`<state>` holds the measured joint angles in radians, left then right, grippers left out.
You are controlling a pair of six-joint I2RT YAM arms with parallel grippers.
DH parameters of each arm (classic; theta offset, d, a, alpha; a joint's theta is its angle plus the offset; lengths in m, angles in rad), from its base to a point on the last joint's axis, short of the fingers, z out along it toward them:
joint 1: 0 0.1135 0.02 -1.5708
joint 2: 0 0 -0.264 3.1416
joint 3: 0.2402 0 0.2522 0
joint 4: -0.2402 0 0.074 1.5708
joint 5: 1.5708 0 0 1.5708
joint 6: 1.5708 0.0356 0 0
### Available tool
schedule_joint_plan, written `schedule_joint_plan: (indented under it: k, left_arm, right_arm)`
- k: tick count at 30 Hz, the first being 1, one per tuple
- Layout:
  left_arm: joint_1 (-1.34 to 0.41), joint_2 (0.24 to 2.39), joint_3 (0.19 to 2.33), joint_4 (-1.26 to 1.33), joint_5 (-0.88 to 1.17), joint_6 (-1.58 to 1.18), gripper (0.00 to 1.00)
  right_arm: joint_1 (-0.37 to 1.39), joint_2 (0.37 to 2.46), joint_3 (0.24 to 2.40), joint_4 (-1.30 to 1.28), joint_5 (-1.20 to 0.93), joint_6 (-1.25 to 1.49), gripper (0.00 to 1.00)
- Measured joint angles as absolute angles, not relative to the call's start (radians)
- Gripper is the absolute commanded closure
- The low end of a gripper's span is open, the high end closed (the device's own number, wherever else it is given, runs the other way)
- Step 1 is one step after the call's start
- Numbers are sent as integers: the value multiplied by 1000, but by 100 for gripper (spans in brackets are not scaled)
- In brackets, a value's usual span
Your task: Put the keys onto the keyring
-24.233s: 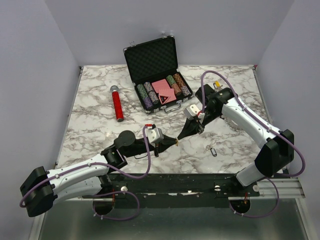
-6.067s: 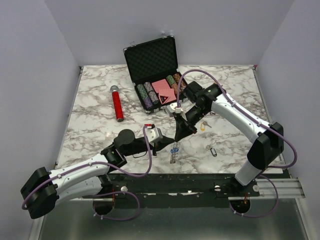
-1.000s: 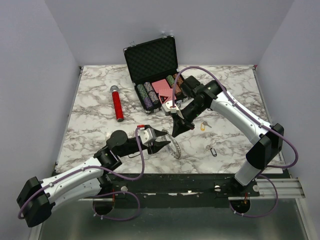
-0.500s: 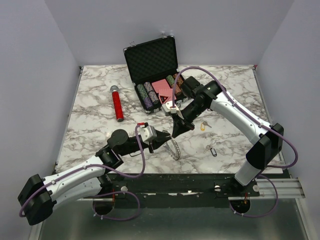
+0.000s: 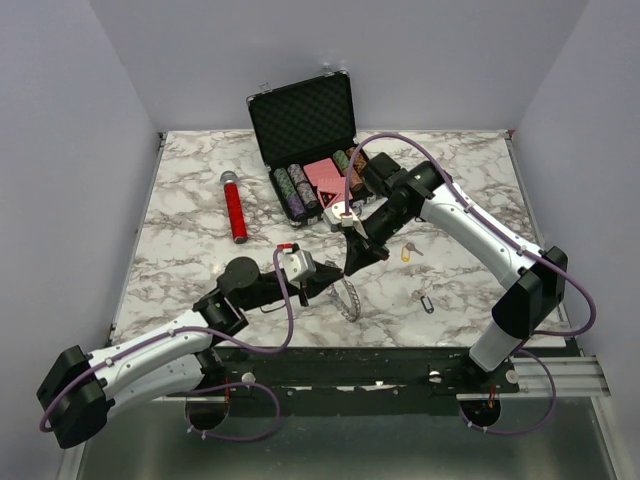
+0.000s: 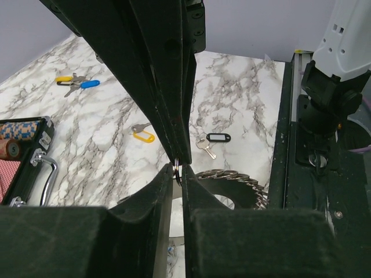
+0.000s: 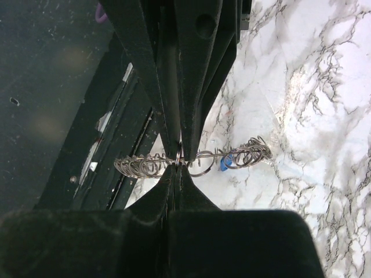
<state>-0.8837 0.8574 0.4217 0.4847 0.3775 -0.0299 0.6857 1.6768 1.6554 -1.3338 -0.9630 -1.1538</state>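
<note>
Mid-air, right gripper point(image 5: 352, 268) clamped on keyring point(image 5: 347, 297); left gripper point(image 5: 328, 282) jaws nearly together at same spot — grip unclear; risk — arms jostle, keyring slips free.

The top camera looks down from high above the near edge of the table point(image 5: 190, 230), far off, taking all of it in, with the left claw point(image 5: 335, 278) and right claw point(image 5: 352, 262) tip to tip mid-frame. The left wrist camera sits close behind its claw, facing along it across the table beyond the tips, and the right wrist camera looks steeply down past its own. All 3 views share the keyring point(image 5: 348, 298) at the tips of the 2 claws.
</note>
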Motion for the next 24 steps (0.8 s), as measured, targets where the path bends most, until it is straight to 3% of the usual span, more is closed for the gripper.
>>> schedule_joint_plan:
  k: [2, 8, 9, 12, 14, 24]
  left_arm:
    - [-884, 860, 429, 478, 379, -29, 100]
    - [-883, 866, 437, 469, 381, -27, 100]
    - [-883, 865, 437, 469, 380, -28, 100]
    - [-883, 850, 426, 479, 377, -32, 100]
    - [-883, 818, 394, 496, 368, -34, 100]
    - [-844, 599, 217, 580, 354, -101, 100]
  right_arm:
    - [686, 1677, 1655, -1334, -964, -1154, 99]
    - [686, 1677, 1655, -1337, -966, -1154, 96]
    - [686, 1677, 1655, -1337, -967, -1154, 93]
    - [686, 1677, 1655, -1336, -977, -1151, 68]
    - [686, 1677, 1655, -1338, -986, -1143, 62]
    - [685, 1676, 1655, -1337, -1026, -1133, 60]
